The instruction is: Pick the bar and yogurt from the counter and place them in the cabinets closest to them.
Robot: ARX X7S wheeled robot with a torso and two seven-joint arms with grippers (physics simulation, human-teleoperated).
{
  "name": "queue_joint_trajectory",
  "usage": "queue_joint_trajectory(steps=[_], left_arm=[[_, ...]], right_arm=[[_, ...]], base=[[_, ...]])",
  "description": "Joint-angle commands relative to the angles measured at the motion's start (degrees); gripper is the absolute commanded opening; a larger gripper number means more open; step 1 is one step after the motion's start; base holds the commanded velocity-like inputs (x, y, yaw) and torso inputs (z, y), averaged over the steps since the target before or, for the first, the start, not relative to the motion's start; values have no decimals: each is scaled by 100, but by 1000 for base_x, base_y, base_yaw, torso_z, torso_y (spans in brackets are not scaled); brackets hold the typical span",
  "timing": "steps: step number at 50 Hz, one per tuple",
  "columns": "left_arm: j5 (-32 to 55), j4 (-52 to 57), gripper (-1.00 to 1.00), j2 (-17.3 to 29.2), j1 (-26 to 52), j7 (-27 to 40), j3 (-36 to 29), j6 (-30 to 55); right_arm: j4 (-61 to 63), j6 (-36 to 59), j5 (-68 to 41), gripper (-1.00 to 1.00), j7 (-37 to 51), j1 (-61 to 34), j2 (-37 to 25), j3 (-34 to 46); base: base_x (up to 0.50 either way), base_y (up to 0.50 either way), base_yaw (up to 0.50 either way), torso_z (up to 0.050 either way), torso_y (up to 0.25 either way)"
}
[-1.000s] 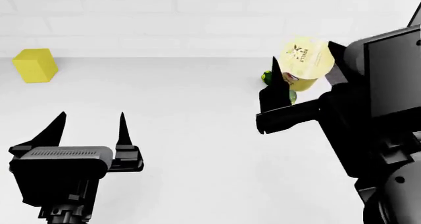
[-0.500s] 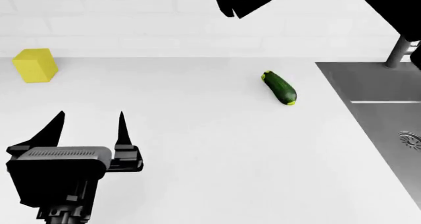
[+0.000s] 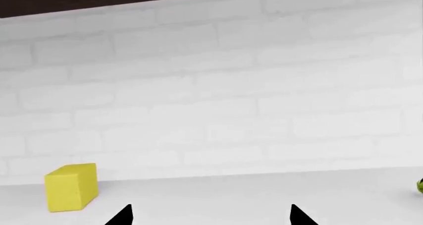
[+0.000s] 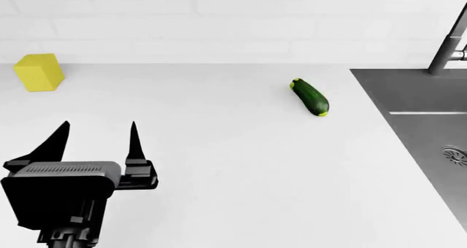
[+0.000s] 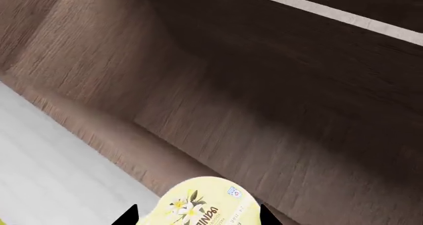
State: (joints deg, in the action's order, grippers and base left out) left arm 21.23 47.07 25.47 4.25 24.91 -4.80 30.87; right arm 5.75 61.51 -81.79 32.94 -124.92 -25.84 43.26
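Your left gripper [image 4: 98, 144] is hovering over the counter [image 4: 219, 160] with its fingers spread, gripping nothing. Further left, the yellow block [image 4: 38, 71] is sitting by the wall; rightward, the zucchini [image 4: 310, 96], then the sink [image 4: 423, 111]. Your right gripper [image 5: 195, 219], mostly cropped, is clamping the yogurt [image 5: 201, 205] before dark cabinet wood [image 5: 264, 111].

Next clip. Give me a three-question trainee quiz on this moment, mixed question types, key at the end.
1. True or false: the left gripper holds the zucchini.
2. Which gripper carries the yogurt? A) left B) right
3. Fill in: the yellow block stands on the ____.

Key: 1. False; it is open and empty, the zucchini lying apart on the counter. 2. B; the right wrist view shows the cup between its fingertips, facing dark wood panels. 3. Counter.
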Motion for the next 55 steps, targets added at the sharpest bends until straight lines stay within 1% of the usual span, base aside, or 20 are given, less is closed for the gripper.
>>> queue_joint_trajectory(steps=[1, 8, 12, 16, 22, 26, 30, 32, 35, 38, 47, 52, 55], left_arm=[[35, 35, 100, 27, 5, 22, 15, 17], [8, -16, 100, 21, 23, 27, -30, -11], [16, -21, 100, 18, 38, 36, -36, -8], [25, -18, 100, 23, 23, 38, -24, -32], [32, -11, 100, 37, 0, 48, -17, -41], [40, 4, 100, 53, -20, 57, 7, -53], [47, 14, 100, 60, -37, 62, 7, -60], [53, 25, 100, 70, -47, 66, 17, -58], [49, 31, 100, 86, -52, 67, 10, -55], [54, 20, 100, 85, -37, 74, 1, -43], [90, 79, 100, 90, 73, 116, -59, 92], [93, 83, 100, 94, 111, 124, -93, 122], [83, 61, 100, 95, 96, 116, -112, 94]], right_arm=[[-1065, -358, 1155, -100, -1198, -347, 282, 303], [-2018, -684, 1823, -100, -1929, -723, 545, 602], [-2773, -964, 2253, -100, -2396, -902, 752, 746], [-3422, -1138, 2738, -100, -2808, -986, 974, 667], [-4362, -1433, 3745, -100, -3461, -997, 1391, 263], [-5265, -1567, 5235, -100, -4089, -1004, 1867, -629], [-6180, -1893, 7246, -100, -4761, -1006, 2355, -2040], [-6510, -2081, 8093, -100, -4898, -1007, 2493, -2785], [-6848, -2281, 8817, -100, -4947, -1007, 2560, -3461], [-7087, -2406, 9028, -100, -4856, -1007, 2571, -3737], [-7452, -2023, 8940, -100, -4584, -1008, 2578, -3783], [-7722, -1839, 8934, -100, -4566, -1008, 2579, -3704], [-7821, -1749, 8733, -100, -4548, -1008, 2582, -3444]], base=[[0, 0, 0, 0, 0], [0, 0, 0, 0, 0], [0, 0, 0, 0, 0], [0, 0, 0, 0, 0], [0, 0, 0, 0, 0], [0, 0, 0, 0, 0], [0, 0, 0, 0, 0], [0, 0, 0, 0, 0], [0, 0, 0, 0, 0], [0, 0, 0, 0, 0], [0, 0, 0, 0, 0], [0, 0, 0, 0, 0], [0, 0, 0, 0, 0]])
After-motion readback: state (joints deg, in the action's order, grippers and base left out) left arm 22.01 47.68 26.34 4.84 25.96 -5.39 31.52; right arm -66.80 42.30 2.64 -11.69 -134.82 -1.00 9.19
